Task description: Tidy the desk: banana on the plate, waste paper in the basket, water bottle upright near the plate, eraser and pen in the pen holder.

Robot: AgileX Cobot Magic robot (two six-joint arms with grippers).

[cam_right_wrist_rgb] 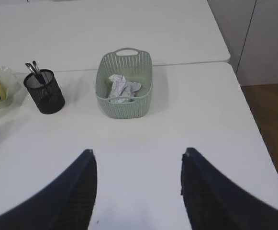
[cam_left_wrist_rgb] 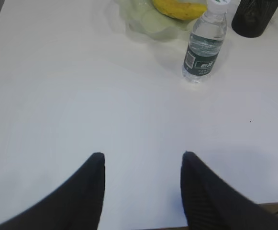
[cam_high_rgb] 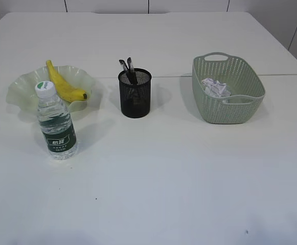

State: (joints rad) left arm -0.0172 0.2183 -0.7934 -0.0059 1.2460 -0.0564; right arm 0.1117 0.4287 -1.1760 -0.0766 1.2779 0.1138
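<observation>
The yellow banana (cam_high_rgb: 64, 81) lies on the pale green wavy plate (cam_high_rgb: 23, 87). Just in front of the plate the water bottle (cam_high_rgb: 56, 122) stands upright. Dark pens (cam_high_rgb: 128, 67) stick out of the black mesh pen holder (cam_high_rgb: 134, 93); the eraser is hidden. Crumpled waste paper (cam_high_rgb: 215, 88) sits inside the sage-green basket (cam_high_rgb: 228, 89). Neither arm shows in the exterior view. In the left wrist view my left gripper (cam_left_wrist_rgb: 142, 155) hangs open over bare desk (cam_left_wrist_rgb: 81, 96), well short of the bottle (cam_left_wrist_rgb: 205, 45). My right gripper (cam_right_wrist_rgb: 138, 152) is open too, with nothing between its fingers, short of the basket (cam_right_wrist_rgb: 124, 84).
A second white table joins behind, with a seam running past the basket. The desk's right edge (cam_right_wrist_rgb: 253, 124) drops to a wooden floor. The near edge lies just under my left gripper.
</observation>
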